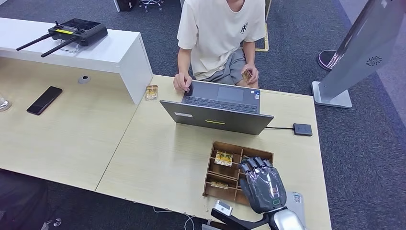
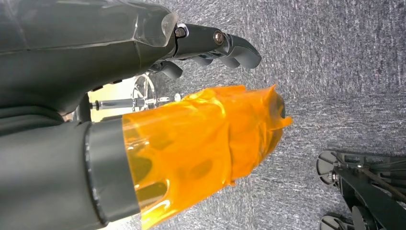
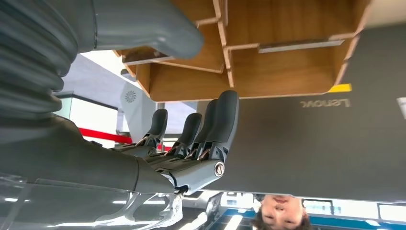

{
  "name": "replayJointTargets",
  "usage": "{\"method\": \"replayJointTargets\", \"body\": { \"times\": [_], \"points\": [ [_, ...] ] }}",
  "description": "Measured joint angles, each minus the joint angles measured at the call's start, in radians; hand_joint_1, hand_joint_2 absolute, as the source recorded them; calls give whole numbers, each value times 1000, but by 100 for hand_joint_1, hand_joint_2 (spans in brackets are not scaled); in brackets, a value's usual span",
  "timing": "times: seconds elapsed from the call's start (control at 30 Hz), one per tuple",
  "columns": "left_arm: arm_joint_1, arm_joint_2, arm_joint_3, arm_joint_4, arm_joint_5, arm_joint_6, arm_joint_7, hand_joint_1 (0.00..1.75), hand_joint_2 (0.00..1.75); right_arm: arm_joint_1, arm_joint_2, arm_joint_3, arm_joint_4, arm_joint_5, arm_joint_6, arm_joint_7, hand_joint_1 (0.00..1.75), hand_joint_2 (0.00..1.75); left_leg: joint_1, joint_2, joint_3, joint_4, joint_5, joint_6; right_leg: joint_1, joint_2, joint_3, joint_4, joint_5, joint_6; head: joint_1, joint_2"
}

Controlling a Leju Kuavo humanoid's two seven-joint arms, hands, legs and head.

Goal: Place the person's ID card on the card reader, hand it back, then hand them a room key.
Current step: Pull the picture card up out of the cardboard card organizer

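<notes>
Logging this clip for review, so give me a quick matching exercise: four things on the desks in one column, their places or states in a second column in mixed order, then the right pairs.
Things:
1. right hand
2. black phone
3. remote controller
4. card reader

Places:
A. on the raised white counter
B. over the wooden compartment tray, holding nothing
C. flat on the left desk
D. right of the open laptop, cabled to it

Pairs: 1-B, 2-C, 3-A, 4-D

Laptop lid (image 3: 306,143): "Lenovo" — shown upside down in the right wrist view
Shirt (image 1: 215,33): "NY" logo — on the chest
</notes>
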Motion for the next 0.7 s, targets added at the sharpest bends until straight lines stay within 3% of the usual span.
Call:
{"method": "replayJointTargets", "body": {
  "times": [0.13, 0.7],
  "points": [
    [0, 1, -2, 0, 0, 1, 3, 0, 0, -15, 0, -1, 22, -6, 1, -4, 82, 175, 0, 0, 0, 0, 0, 0, 0, 0, 0, 0, 0, 0, 0, 0],
    [2, 2, -4, -2, 6, 0, 8, 0, 0, -30, 0, -4, 68, -11, 16, -9, 83, 175, 0, 0, 0, 0, 0, 0, 0, 0, 0, 0, 0, 0, 0, 0]
  ]
}}
